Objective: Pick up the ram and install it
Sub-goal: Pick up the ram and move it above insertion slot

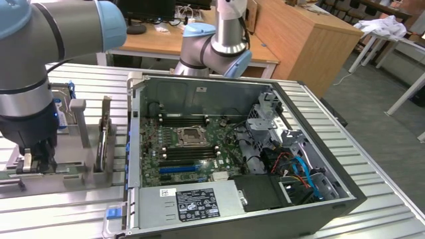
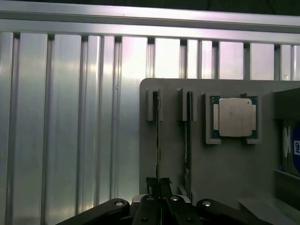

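The claw [image 2: 159,187] is closed, its two dark fingers [image 2: 151,194] pinched together on the edge of the ram [image 2: 158,136]. The ram is a thin green stick seen edge-on. It is held upright just above a narrow groove of a gray holder [image 2: 225,164] and runs straight away from the fingertips toward a small notch at the holder's far end.

Just beside it, a second thin stick [image 2: 187,136] stands in a parallel groove, apart from the claw. Past that, a silver square processor chip [image 2: 233,116] lies flat in its own recess in the same holder.

The holder rests on a ribbed metal tabletop [image 2: 70,117]. In the exterior view, the arm reaches down to the holder at that view's left. An open computer case [image 1: 332,196] sits well apart toward the exterior view's right, and the green motherboard [image 1: 226,137] inside it carries rows of black slots [image 1: 182,119] and a blue slot [image 1: 178,169].
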You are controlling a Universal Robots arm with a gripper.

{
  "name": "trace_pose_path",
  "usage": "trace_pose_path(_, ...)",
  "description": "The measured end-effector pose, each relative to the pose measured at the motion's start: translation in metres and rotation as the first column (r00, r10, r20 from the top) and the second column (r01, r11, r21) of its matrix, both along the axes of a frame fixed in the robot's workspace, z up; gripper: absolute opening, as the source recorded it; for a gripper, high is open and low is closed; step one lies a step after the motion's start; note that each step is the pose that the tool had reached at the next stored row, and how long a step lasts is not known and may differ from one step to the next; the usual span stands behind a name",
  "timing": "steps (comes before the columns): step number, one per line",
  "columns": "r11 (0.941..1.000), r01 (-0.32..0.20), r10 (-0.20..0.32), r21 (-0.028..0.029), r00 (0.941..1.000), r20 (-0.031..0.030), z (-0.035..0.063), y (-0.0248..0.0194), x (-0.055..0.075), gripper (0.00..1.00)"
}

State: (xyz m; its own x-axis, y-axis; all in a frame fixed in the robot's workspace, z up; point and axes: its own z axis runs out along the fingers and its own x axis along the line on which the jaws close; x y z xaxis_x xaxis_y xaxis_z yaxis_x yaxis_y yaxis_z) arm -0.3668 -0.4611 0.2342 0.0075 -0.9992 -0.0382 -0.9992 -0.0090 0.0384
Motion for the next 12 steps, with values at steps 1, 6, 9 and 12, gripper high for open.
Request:
trace_pose_path(1, 1.0, 0.0, 0.0, 0.0, 1.0, 0.0, 0.0022, 0.0, 0.0, 0.12)
trace_pose_path(6, 1.0, 0.0, 0.0, -0.0001, 1.0, -0.0001, 0.016, 0.0, 0.0, 0.12)
trace_pose_path(9, 1.0, 0.0, 0.0, -0.0001, 1.0, 0.0, 0.0249, 0.0, 0.0, 0.12)
trace_pose_path(12, 1.0, 0.0, 0.0, -0.0001, 1.0, 0.0, 0.0336, 0.0, 0.0, 0.12)
